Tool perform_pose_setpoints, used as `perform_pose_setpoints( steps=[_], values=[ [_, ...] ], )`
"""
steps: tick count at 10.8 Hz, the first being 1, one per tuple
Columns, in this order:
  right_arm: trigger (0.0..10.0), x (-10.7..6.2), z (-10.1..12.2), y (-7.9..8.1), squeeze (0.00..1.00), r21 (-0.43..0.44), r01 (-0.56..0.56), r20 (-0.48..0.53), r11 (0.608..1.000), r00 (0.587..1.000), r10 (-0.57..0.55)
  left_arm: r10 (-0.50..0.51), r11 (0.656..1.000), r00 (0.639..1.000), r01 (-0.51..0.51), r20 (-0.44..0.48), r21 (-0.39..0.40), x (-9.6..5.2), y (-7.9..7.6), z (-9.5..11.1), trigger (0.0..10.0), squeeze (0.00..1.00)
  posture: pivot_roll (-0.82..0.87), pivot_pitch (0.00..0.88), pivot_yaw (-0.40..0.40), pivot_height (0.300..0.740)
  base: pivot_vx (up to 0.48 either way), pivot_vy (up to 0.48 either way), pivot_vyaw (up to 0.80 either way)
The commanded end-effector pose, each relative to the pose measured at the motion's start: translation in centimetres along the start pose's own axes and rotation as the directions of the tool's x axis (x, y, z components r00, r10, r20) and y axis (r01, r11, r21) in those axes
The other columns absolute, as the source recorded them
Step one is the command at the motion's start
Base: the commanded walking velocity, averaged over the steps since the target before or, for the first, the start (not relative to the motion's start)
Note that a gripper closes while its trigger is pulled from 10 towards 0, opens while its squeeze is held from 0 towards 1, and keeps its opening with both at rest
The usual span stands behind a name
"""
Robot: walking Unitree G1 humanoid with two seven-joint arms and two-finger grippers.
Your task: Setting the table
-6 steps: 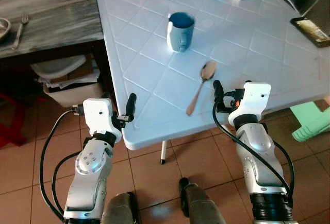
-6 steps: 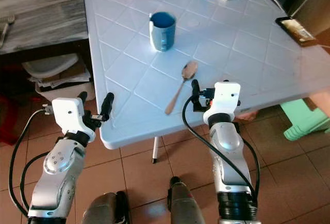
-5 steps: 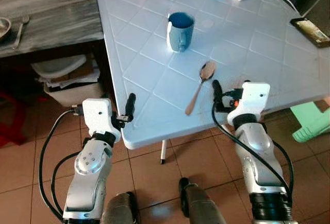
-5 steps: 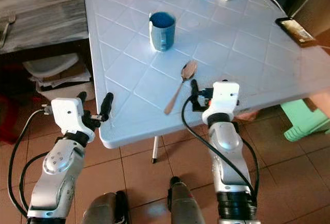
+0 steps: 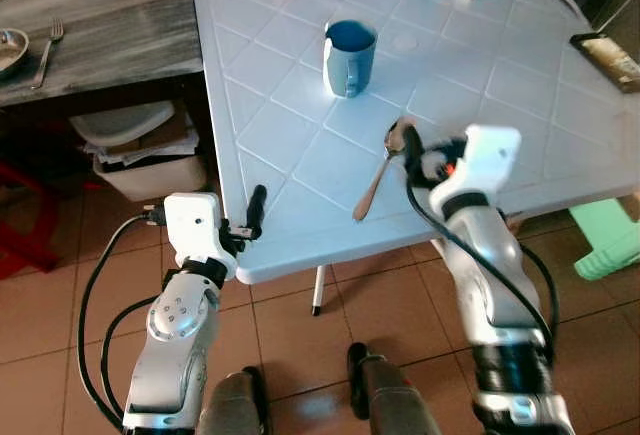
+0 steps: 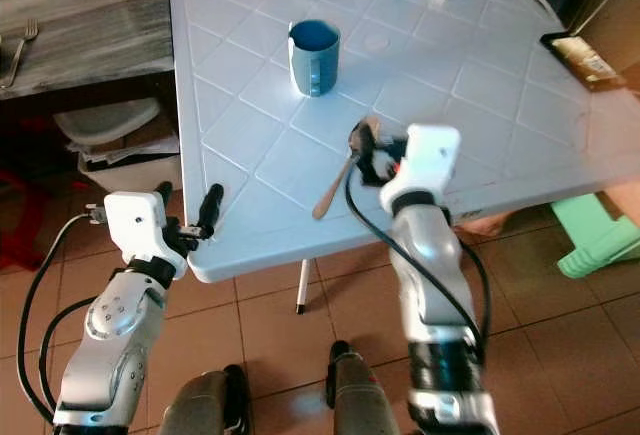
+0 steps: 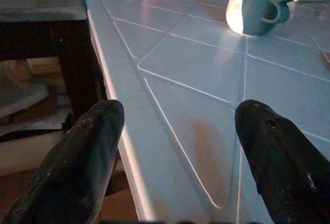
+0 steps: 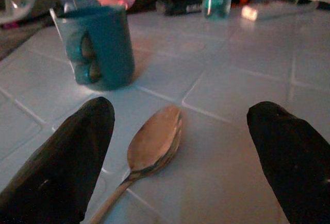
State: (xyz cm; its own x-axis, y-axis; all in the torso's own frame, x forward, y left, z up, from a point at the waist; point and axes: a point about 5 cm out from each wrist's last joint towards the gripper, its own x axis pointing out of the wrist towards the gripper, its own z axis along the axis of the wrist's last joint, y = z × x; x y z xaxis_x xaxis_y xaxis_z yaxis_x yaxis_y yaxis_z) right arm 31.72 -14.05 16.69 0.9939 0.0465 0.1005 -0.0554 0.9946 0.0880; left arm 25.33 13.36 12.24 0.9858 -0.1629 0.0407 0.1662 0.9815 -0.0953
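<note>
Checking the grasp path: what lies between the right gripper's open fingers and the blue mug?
The spoon: its bowl lies between the right gripper fingers, with bare tabletop beyond it up to the blue mug, as the right wrist view shows.

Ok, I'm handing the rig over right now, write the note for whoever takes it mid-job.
Right gripper: open, over the table, fingers either side of the spoon's bowl, not closed on it.
Left gripper: open, at the table's near corner, holding nothing.
Spoon: flat on the table, bowl toward the mug, handle toward the near edge.
Mug: blue, upright, beyond the spoon.
Side counter: a fork lies on it.
Done: mug and spoon are on the table.
Left: probably close on the spoon and place it by the mug; the fork may be next.
</note>
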Motion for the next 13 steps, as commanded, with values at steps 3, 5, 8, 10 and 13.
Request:
perform_pose_setpoints(
  steps=[3, 5, 8, 10, 13],
  values=[
    [10.0, 0.4, -0.4, 1.2, 0.0, 0.053, 0.043, -0.106, 0.998, 0.994, -0.038, -0.03, 1.0, 0.999, 0.029, -0.022, -0.011, -0.5, -0.3, -0.1, 10.0, 0.0, -0.04, 0.252, 0.04, 0.74, 0.0, 0.0, 0.0],
    [10.0, 0.5, -0.7, 1.8, 0.0, 0.091, 0.044, -0.155, 0.995, 0.987, -0.03, -0.04, 0.999, 0.999, 0.04, -0.03, -0.017, -0.5, -0.5, -0.2, 10.0, 0.0, -0.04, 0.258, 0.04, 0.74, 0.0, 0.0, 0.0],
    [10.0, 1.0, -0.4, 4.2, 0.0, 0.194, -0.019, -0.253, 0.981, 0.965, 0.069, -0.049, 0.999, 0.998, 0.049, -0.043, -0.014, -0.4, -0.6, -0.3, 10.0, 0.0, -0.04, 0.264, 0.04, 0.74, 0.0, 0.0, 0.0],
    [10.0, 0.4, -0.9, 4.7, 0.0, 0.222, -0.014, -0.327, 0.975, 0.941, 0.088, -0.05, 0.999, 0.997, 0.049, -0.051, -0.016, -0.4, -0.6, -0.4, 10.0, 0.0, -0.04, 0.266, 0.038, 0.74, 0.0, 0.0, 0.0],
    [10.0, -0.4, -1.3, 4.0, 0.0, 0.176, -0.02, -0.351, 0.984, 0.933, 0.081, -0.056, 0.998, 0.997, 0.055, -0.057, -0.017, -0.3, -0.7, -0.5, 10.0, 0.0, -0.05, 0.264, 0.039, 0.74, 0.0, 0.0, 0.0]
  ],
)
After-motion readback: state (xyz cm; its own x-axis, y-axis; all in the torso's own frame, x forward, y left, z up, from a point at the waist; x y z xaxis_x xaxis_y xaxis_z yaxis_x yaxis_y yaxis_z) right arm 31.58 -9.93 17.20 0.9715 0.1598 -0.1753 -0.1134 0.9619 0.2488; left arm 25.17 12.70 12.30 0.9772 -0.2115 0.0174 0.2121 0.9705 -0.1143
